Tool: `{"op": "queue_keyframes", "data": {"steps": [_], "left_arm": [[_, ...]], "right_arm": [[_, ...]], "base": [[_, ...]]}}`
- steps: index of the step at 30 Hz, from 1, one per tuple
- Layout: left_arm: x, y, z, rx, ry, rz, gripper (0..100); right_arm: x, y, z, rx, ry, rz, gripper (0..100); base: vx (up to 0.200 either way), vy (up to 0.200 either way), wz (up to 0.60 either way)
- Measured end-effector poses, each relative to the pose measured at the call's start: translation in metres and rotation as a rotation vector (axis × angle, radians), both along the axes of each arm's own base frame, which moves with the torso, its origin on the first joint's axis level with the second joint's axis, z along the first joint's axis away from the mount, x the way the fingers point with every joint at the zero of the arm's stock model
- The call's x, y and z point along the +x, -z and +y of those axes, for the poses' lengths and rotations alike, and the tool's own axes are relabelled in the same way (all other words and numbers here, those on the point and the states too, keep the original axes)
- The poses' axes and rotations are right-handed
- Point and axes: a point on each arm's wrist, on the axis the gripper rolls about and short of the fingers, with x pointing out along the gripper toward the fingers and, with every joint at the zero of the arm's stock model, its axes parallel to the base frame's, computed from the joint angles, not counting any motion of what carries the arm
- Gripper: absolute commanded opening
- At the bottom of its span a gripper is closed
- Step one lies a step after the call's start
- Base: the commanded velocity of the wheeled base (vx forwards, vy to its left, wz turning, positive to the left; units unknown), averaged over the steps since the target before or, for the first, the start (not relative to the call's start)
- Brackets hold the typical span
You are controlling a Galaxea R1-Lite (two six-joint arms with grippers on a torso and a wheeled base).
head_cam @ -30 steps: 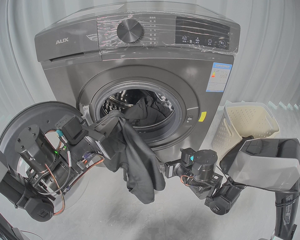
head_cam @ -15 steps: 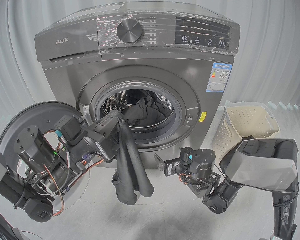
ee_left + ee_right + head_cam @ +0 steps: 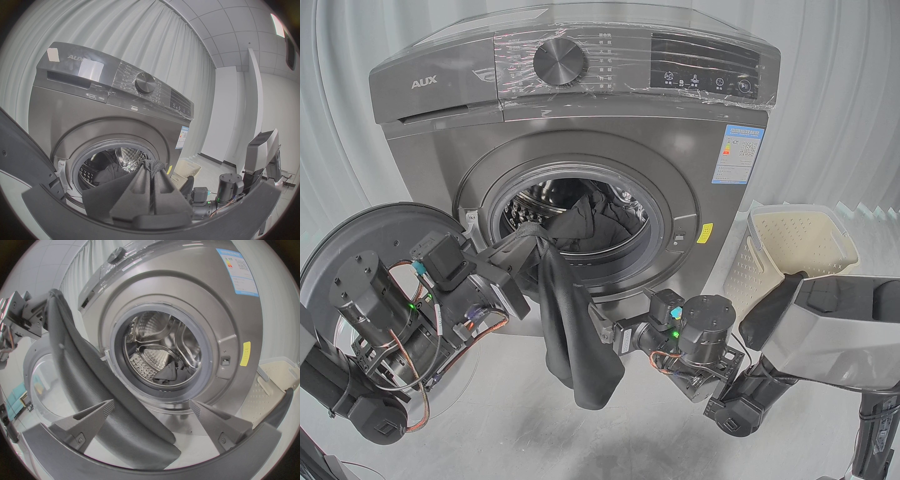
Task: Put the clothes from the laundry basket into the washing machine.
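My left gripper (image 3: 520, 245) is shut on a black garment (image 3: 575, 337) just outside the lower left of the washing machine's (image 3: 650, 144) round opening. The garment hangs down from it as a long fold toward the floor. In the left wrist view the shut fingers (image 3: 140, 187) pinch the dark cloth (image 3: 152, 164) in front of the drum. My right gripper (image 3: 596, 320) stands open, low in front of the machine, against the right edge of the hanging garment (image 3: 93, 380). More dark clothes (image 3: 594, 225) lie inside the drum (image 3: 172, 372).
The machine's door (image 3: 375, 231) is swung wide open on the left, behind my left arm. A cream perforated laundry basket (image 3: 800, 250) stands on the floor right of the machine. Bare grey floor lies below the hanging garment. Curtains hang behind the machine.
The garment's lower part came free of my right gripper and swung back under the left gripper. The right gripper then moved left, up against the hanging cloth. The left gripper stayed put.
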Motion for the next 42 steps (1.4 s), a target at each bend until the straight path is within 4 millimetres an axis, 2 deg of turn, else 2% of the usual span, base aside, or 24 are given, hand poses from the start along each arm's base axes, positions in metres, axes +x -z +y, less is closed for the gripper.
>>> {"op": "queue_keyframes", "data": {"steps": [9, 14, 24, 32, 42], "left_arm": [[0.001, 0.0, 0.0, 0.0, -0.001, 0.0, 0], [0.001, 0.001, 0.0, 0.001, -0.001, 0.001, 0], [0.001, 0.001, 0.0, 0.002, -0.001, 0.001, 0], [0.0, 0.0, 0.0, 0.001, -0.001, 0.0, 0], [-0.001, -0.001, 0.0, -0.002, 0.004, -0.005, 0]], "right_arm": [[-0.014, -0.021, 0.008, 0.034, -0.054, -0.041, 100], [-0.023, -0.029, 0.016, 0.053, -0.138, -0.063, 100], [-0.035, -0.037, 0.032, 0.067, -0.223, -0.094, 100], [-0.019, -0.037, 0.046, 0.069, -0.219, -0.127, 100], [0.023, -0.019, 0.05, 0.047, -0.143, -0.134, 100]], "base": [[0.0, 0.0, 0.0], [0.0, 0.0, 0.0], [0.0, 0.0, 0.0], [0.0, 0.0, 0.0], [0.0, 0.0, 0.0]]}}
